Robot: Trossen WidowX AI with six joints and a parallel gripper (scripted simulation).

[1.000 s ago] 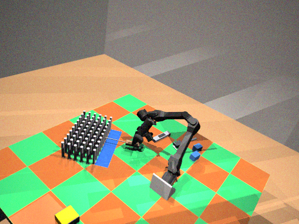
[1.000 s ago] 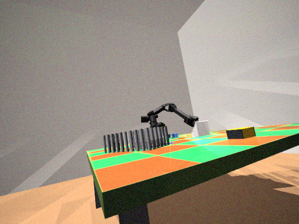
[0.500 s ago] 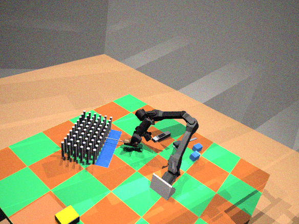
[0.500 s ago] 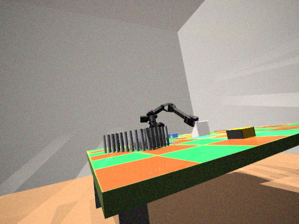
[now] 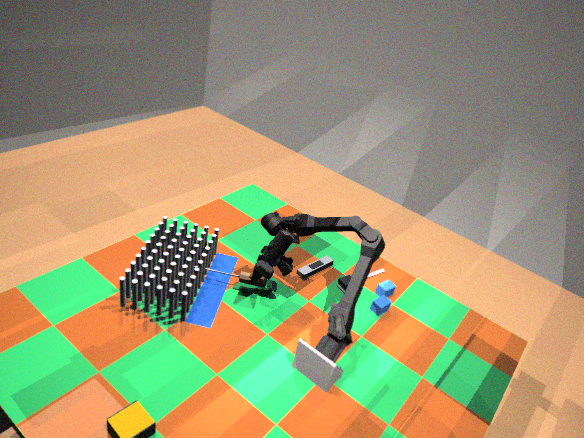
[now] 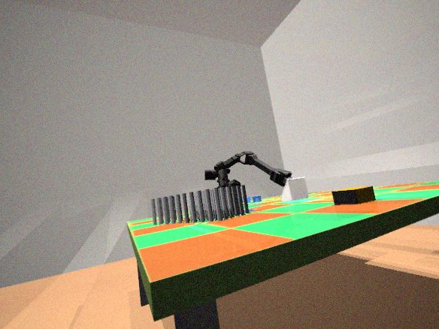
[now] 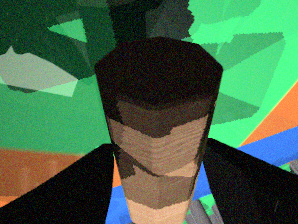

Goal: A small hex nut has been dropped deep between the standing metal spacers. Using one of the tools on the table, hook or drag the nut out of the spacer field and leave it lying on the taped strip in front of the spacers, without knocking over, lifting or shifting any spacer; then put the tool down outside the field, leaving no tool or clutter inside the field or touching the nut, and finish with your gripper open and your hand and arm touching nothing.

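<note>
My gripper (image 5: 254, 278) (image 7: 157, 151) is shut on the wooden handle (image 5: 245, 276) of a thin-rod tool, low beside the taped strip. The handle is also large between the fingers in the wrist view (image 7: 160, 187). The tool's pale rod (image 5: 225, 273) reaches across the blue taped strip (image 5: 204, 306) (image 7: 272, 144) to the edge of the spacer field; whether its tip is between spacers I cannot tell. The metal spacers (image 5: 122, 294) (image 6: 201, 207) stand upright in rows. The hex nut cannot be made out in any view. In the exterior view the spacers hide my gripper.
A grey block with a dark top patch (image 5: 315, 267) lies behind the gripper. Two blue cubes (image 5: 385, 288) (image 5: 381, 305) and a white strip (image 5: 376, 273) lie beyond the arm. A pale panel (image 5: 316, 365) (image 6: 295, 189) stands by the arm's base. A yellow-topped block (image 5: 131, 421) (image 6: 353, 196) is farther off.
</note>
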